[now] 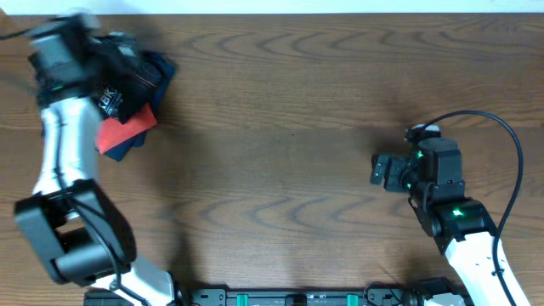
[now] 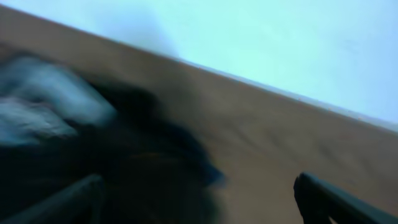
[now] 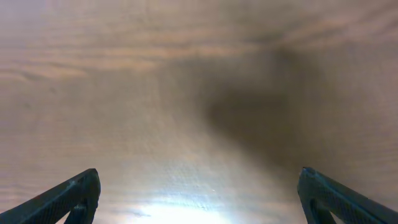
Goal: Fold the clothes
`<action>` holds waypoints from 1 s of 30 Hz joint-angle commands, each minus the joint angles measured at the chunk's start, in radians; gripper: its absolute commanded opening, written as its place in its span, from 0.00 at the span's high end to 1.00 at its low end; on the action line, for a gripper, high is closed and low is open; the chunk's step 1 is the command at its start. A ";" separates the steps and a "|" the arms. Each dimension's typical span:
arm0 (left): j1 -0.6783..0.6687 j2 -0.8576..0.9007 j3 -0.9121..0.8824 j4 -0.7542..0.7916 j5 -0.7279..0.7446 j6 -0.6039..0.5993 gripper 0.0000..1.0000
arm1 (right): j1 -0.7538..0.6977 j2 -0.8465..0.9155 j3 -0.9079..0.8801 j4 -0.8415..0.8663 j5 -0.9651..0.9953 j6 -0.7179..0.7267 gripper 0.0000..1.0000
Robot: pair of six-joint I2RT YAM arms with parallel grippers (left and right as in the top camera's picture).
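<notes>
The black sports jersey (image 1: 112, 95) is found crumpled in a heap at the far left corner of the bench (image 1: 280, 127), with white lettering showing on one fold. It is bundled with a navy garment (image 1: 160, 70) and a coral-red garment (image 1: 127, 134), both touching it. Which piece lies over which cannot be told.

The fabric is judged thin, light and limp, with a shiny face that is likely to slide on the wood and slip out of a shallow pinch. No shape will be kept once it is lifted. Hold is best taken on a doubled edge such as a hem, collar or shoulder seam, pinched deep, and at two well-separated points so that the cloth hangs flat. None of these edges can be picked out in the heap as it lies. Care is needed so that the neighbouring garments are not dragged along.

The left pincer (image 2: 198, 186) is held over the heap with its fingers wide apart. Its view is badly blurred. Dark cloth is seen below it, but nothing is clamped. The right pincer (image 3: 199, 193) is also spread wide, over bare wood on the right side, well apart from the heap.
</notes>
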 commanded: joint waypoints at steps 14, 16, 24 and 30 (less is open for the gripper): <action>-0.294 -0.170 -0.035 -0.758 -0.072 0.071 0.02 | -0.003 -0.121 0.011 -0.020 0.001 0.003 0.01; -0.294 -0.253 -0.086 -0.762 -0.072 0.092 0.02 | -0.003 -0.170 0.011 -0.077 0.001 0.003 0.01; -0.380 -0.767 -0.428 -0.580 -0.152 0.091 0.02 | 0.044 -0.505 0.003 -0.274 0.122 0.003 0.01; -0.463 -1.081 -0.635 -0.412 -0.153 0.091 0.02 | 0.074 -0.650 0.002 -0.338 0.227 0.003 0.01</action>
